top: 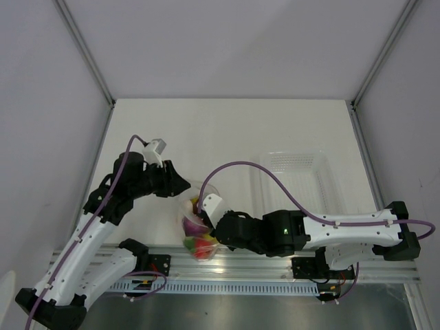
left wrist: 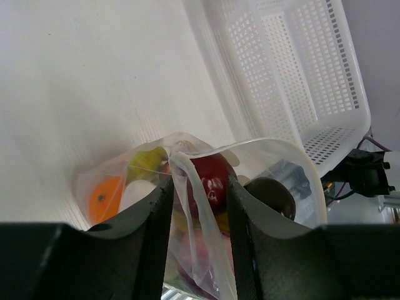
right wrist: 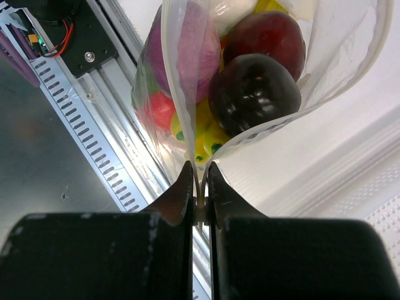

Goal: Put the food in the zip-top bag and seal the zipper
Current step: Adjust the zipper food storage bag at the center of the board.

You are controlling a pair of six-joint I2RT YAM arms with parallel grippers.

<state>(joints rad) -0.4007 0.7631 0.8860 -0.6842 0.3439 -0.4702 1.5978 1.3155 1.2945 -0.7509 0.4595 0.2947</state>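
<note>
The right gripper is pinching one end of the zipper on the single zip-top bag. The left gripper is standing spread astride the strip. Sealing looks to be in hand, and the next move calls for pressing along the strip. Just beyond both tips are lying one orange ball, one purple piece and two dark round fruits.

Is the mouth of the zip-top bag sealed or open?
Open. The zip-top bag gapes in a wide loop around the food; the right claw pinches one end.

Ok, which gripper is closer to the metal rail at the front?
Right. The right gripper pinches the bag just behind the rail; the left gripper sits farther back, open around the bag's edge.
</note>
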